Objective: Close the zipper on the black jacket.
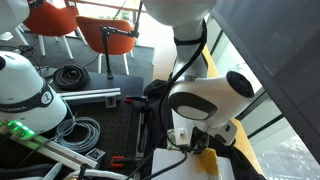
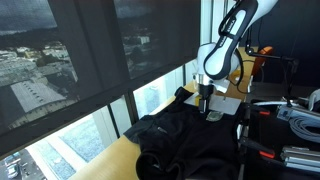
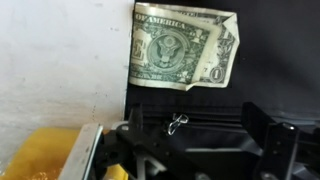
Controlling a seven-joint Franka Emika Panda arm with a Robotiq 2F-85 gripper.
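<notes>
Yellow counter (image 2: 118, 161) along window (image 2: 80, 60) wall, city outside. Black jacket (image 2: 185, 140) spread at window edge. Dollar bill (image 3: 185, 45) corner mkd "1". Claw (image 3: 196, 140) fingers apart, nothing held.

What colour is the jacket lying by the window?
Plain black. The jacket shows best in an exterior view.

large black soft fabric jacket (image 2: 185, 140) spread on pale wooden table (image 2: 110, 162), along the window-side edge. grey robotiq gripper (image 2: 205, 106) over jacket's far end. wrist view: green paper dollar bill (image 3: 185, 45) on jacket, at its edge; small silver metal loop (image 3: 178, 123) between bill and gripper.
</notes>
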